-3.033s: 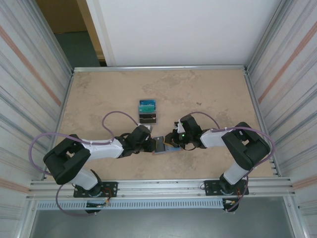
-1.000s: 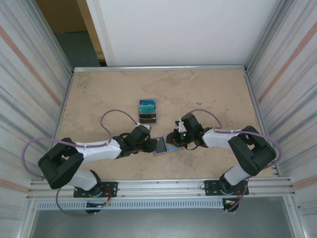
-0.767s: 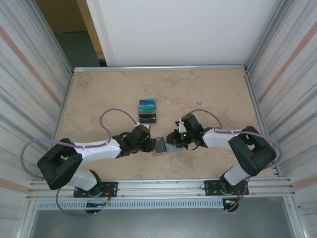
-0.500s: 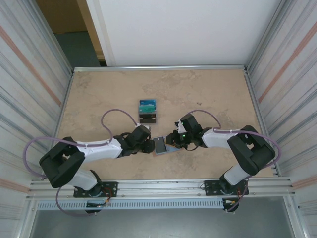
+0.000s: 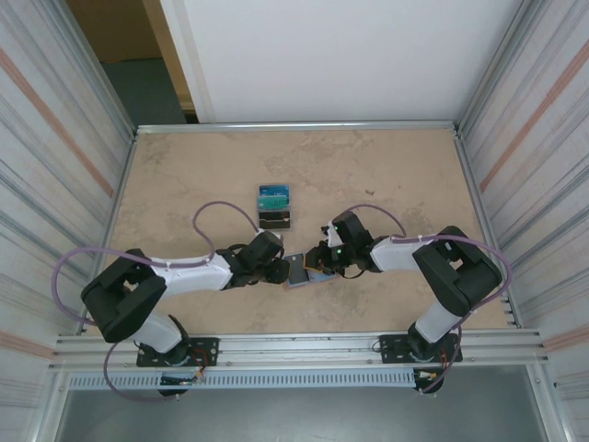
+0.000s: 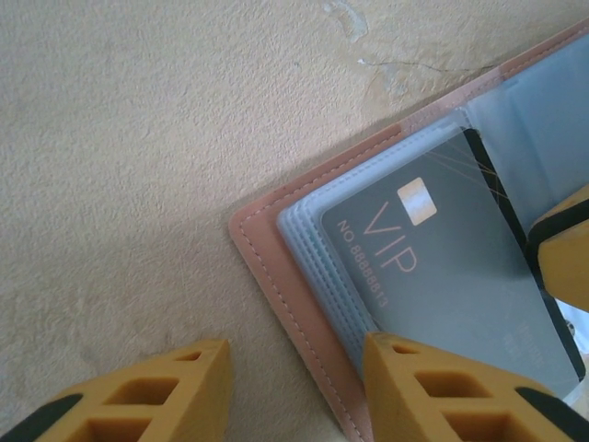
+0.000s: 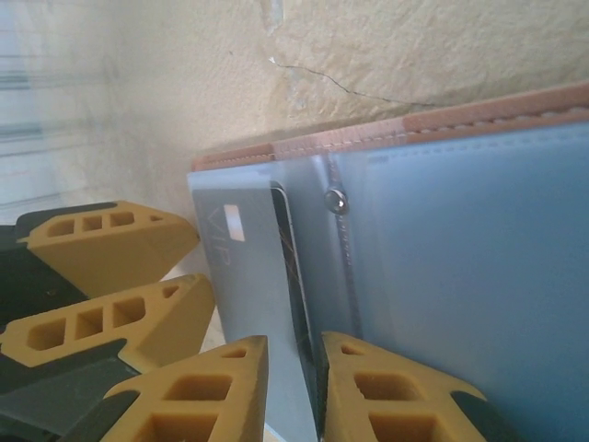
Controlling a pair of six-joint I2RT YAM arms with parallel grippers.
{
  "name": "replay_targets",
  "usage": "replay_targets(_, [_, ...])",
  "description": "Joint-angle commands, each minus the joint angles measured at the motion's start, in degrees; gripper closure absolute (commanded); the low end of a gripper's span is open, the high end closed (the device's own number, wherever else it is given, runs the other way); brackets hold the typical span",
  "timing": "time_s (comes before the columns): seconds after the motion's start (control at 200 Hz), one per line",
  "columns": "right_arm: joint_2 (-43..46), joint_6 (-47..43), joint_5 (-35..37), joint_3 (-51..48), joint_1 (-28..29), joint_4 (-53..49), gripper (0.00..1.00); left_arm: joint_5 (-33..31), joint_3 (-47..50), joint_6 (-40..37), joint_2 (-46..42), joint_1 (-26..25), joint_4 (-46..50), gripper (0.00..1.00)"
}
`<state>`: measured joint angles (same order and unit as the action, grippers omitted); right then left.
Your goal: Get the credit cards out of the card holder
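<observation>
On the bench (image 6: 138, 138), the left tool (image 6: 294, 391) stands with its jaws apart across the left corner of the card holder (image 6: 276, 276): 1 finger over bare bench, the other over the pink stitched edge. The holder lies open and flat between the 2 tools, its clear sleeves up. A grey VIP credit card (image 6: 442, 285) pokes out of the sleeves. The right tool (image 7: 293, 354) is over this card's edge, its fingers nearly together. A dark block (image 5: 274, 208) topped with teal-blue sits farther back, well apart.
</observation>
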<state>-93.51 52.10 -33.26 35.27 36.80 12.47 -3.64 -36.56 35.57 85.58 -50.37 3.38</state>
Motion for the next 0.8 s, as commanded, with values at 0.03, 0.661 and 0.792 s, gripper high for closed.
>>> replay_targets(0.03, [0.2,0.5,-1.1,1.8,0.6,0.0,0.79,0.0,-1.4,-0.9,1.5,0.1,1.4,0.58])
replay_targets(0.661, [-5.0,5.9,-6.2,-0.8,-0.5,12.3,0.82,0.6,-2.2,-2.1,2.8,1.8,0.2,0.70])
replay_targets(0.792, [-7.0,7.0,-6.8,-1.1,-0.3,15.3,0.82,0.6,-2.5,-2.7,3.2,2.5,0.1,0.70])
